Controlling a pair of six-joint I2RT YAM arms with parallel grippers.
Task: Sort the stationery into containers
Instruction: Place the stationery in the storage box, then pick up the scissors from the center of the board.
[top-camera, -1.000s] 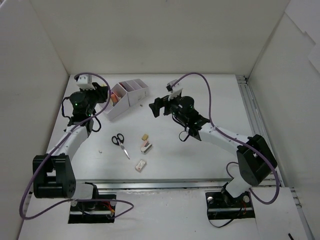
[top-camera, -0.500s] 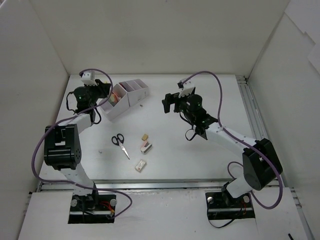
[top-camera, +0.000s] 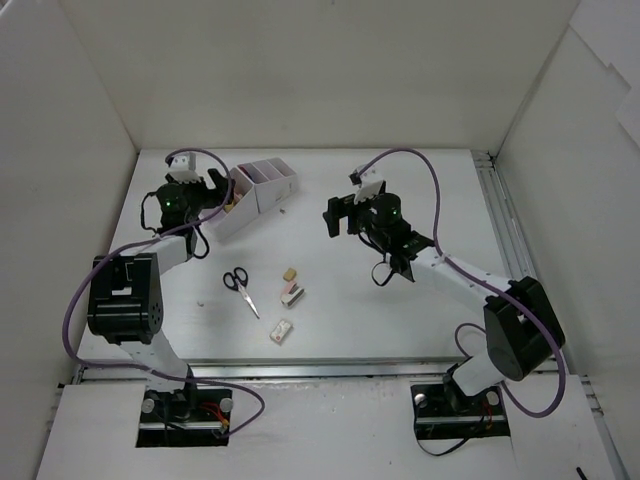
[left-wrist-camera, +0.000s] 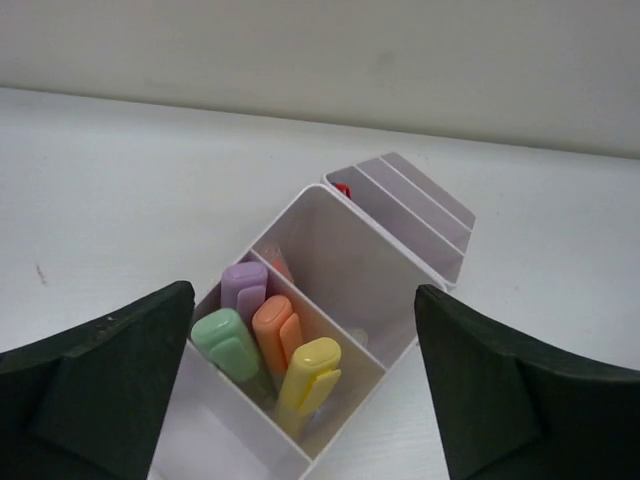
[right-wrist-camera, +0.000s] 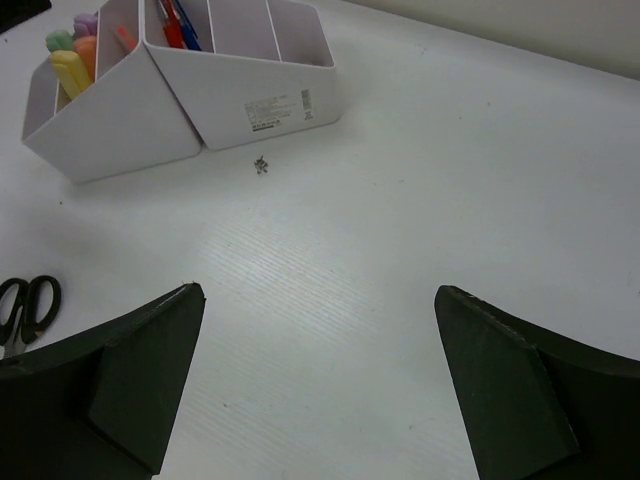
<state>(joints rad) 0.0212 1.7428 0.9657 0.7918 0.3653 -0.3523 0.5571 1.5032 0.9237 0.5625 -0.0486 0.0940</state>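
The left hand (left-wrist-camera: 303, 295), spread wide and empty, is held over the far-left organizer (right-wrist-camera: 250, 95) where highlighters (left-wrist-camera: 272, 335) are stood upright, seemingly for dropping items in, while the right hand (right-wrist-camera: 318, 295) is likewise open and empty, and scissors (top-camera: 240, 287) and erasers (top-camera: 281, 330) are left unsorted on the near tabletop (right-wrist-camera: 400, 200).

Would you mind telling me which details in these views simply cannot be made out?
- Right wrist view: the print on the label on the organizer, too small to read.
- Right wrist view: the scissors' blades, cut off by the left edge.
- Left wrist view: the highlighters' lower bodies, hidden by compartment walls.
- Top view: what the small pieces near the scissors are, too small to tell.
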